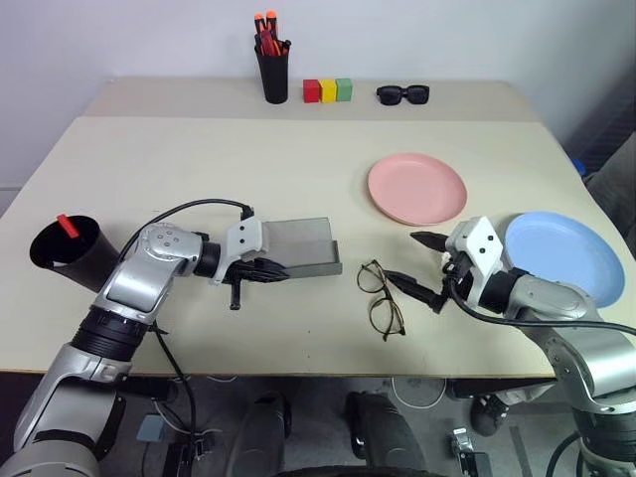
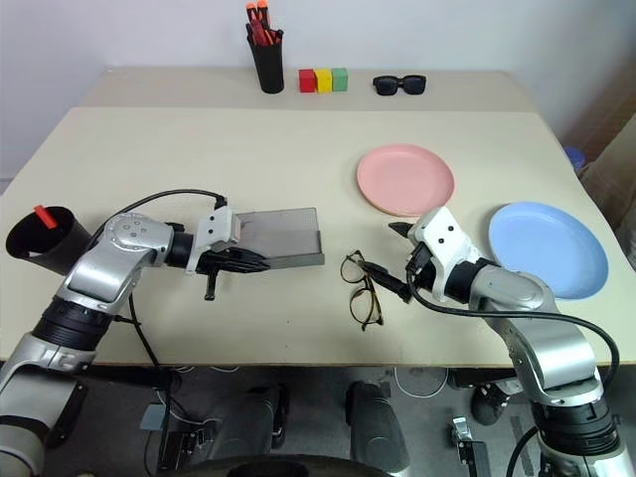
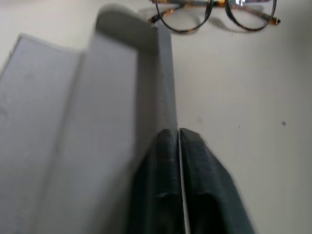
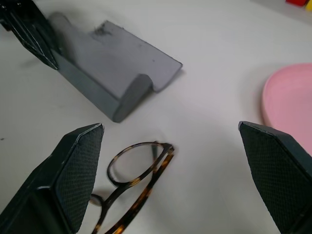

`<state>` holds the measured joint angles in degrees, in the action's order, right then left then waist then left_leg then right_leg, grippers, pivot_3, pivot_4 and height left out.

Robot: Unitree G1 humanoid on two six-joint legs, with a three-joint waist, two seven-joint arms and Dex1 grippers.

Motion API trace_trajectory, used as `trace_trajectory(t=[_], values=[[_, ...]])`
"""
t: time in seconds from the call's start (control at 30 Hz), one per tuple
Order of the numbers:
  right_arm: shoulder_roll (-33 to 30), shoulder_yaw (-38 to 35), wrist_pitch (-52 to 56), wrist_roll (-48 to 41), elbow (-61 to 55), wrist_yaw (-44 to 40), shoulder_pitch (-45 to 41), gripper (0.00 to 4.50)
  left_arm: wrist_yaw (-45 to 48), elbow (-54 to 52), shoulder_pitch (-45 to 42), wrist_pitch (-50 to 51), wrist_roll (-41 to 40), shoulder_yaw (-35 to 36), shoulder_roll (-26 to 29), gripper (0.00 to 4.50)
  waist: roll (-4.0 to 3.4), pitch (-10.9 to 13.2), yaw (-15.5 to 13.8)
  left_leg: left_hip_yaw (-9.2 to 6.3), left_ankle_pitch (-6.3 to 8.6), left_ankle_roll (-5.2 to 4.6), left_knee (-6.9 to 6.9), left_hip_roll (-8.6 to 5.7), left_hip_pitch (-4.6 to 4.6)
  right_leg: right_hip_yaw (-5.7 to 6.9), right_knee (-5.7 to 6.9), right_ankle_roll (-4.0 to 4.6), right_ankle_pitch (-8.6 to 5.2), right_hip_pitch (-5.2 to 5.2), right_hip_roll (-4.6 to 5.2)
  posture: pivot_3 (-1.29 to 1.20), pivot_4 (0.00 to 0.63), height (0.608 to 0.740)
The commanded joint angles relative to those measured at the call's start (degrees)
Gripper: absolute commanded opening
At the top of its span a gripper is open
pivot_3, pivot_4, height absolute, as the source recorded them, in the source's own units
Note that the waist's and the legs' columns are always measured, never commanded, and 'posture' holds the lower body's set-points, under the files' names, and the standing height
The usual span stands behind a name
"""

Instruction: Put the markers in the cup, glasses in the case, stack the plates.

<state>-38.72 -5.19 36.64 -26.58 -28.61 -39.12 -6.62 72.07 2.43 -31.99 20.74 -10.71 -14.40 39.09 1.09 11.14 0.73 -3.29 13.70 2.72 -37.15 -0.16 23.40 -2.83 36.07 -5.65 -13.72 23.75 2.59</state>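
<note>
Left gripper [image 1: 260, 270] is pinching the case [image 1: 303, 250] wall, fingers nearly together. Right gripper [image 1: 422, 266] is hanging fully spread just right of the glasses [image 1: 381, 299], holding nothing. Far left of both, the cup [image 1: 68, 252] is holding one marker [image 1: 67, 226]. Glasses are lying uncased; pink plate [image 1: 417, 188] and blue plate [image 1: 566, 255] are sitting unstacked.

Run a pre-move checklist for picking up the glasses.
1. Right gripper open: ok.
2. Glasses between its fingers: ok, one lens sits in the gap in the right wrist view.
3. Glasses folded: ok.
4. Left gripper pinching the case wall: ok, shut on it.
5. Case trough open upward: ok.
6. Plates stacked: not ok, still apart.
</note>
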Motion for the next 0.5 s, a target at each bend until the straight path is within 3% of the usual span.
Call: trace_trajectory(t=[0.03, 0.07, 0.27, 0.5], values=[[0.7, -1.4, 1.3, -2.8, -2.3, 0.1, 1.1, 4.50, -2.2, -1.7, -1.0, -2.8, -0.5, 2.3, -1.1, 2.28, 0.00, 0.0, 0.0, -0.01, 0.00, 0.00, 0.01, 0.00, -0.02, 0.00, 0.03, -0.01, 0.00, 0.00, -0.02, 0.00, 0.150, 0.740], [1.0, -1.9, 2.1, -3.8, -2.6, 0.4, 1.6, 4.50, -3.0, -1.4, -1.4, -3.1, -0.5, 2.8, -1.5, 2.66, 0.00, 0.0, 0.0, -0.01, 0.00, 0.00, 0.01, 0.01, -0.02, 0.01, 0.03, -0.01, 0.00, 0.00, -0.02, 0.00, 0.150, 0.740], [1.1, -3.0, 10.0, -8.9, -3.7, 2.8, 3.3, 4.50, -6.0, -4.8, -0.1, -2.3, -2.5, 5.5, -2.4, 2.66, 0.00, 0.0, 0.1, 0.00, 0.00, 0.00, 0.00, 0.01, -0.03, 0.00, 0.04, -0.02, 0.01, 0.00, -0.02, 0.00, 0.150, 0.740], [3.3, -2.9, 22.1, -14.4, -3.4, 8.2, 1.5, 4.50, -6.1, -21.4, 15.6, -1.8, -6.5, 8.0, 1.4, 2.66, -0.04, 0.0, 0.2, 0.04, 0.05, -0.08, 0.04, 0.10, -0.05, -0.03, 0.05, -0.02, 0.01, 0.02, -0.02, 0.00, 0.150, 0.740]])
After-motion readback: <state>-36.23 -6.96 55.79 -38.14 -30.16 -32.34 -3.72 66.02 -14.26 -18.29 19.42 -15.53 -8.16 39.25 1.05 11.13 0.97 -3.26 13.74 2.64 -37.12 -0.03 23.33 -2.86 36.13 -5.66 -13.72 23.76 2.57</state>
